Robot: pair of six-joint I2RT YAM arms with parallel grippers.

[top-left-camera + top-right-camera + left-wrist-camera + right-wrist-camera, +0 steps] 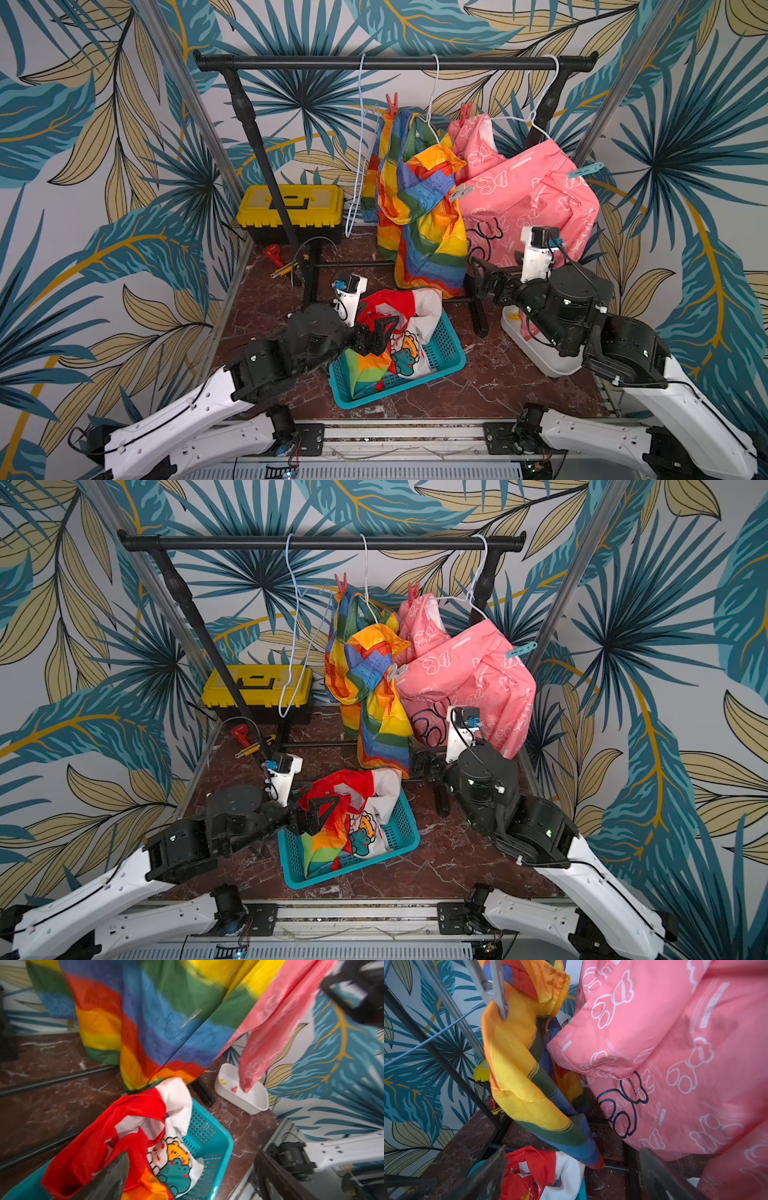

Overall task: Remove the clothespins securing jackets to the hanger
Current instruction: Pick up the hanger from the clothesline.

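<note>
A red jacket point(395, 307) with white lining lies crumpled in the teal basket point(449, 357). My left gripper point(380, 328) hovers open high over it, fingers wide in the left wrist view point(191, 1180). The rainbow jacket point(419, 199) and the pink jacket point(528, 195) hang from white hangers on the black rail point(395, 63). Two red-pink clothespins point(391, 102) point(465, 111), a pale grey one point(461, 193) and a light blue one point(585, 170) grip them. My right gripper point(478, 274) stands open and empty, in front of the hanging jackets.
An empty light blue hanger point(358, 145) hangs left of the jackets. A white tray point(255, 1101) at the right holds a yellow and a red clothespin, and the pink sleeve dips into it. A yellow toolbox point(291, 208) and small tools point(274, 257) lie at the back left.
</note>
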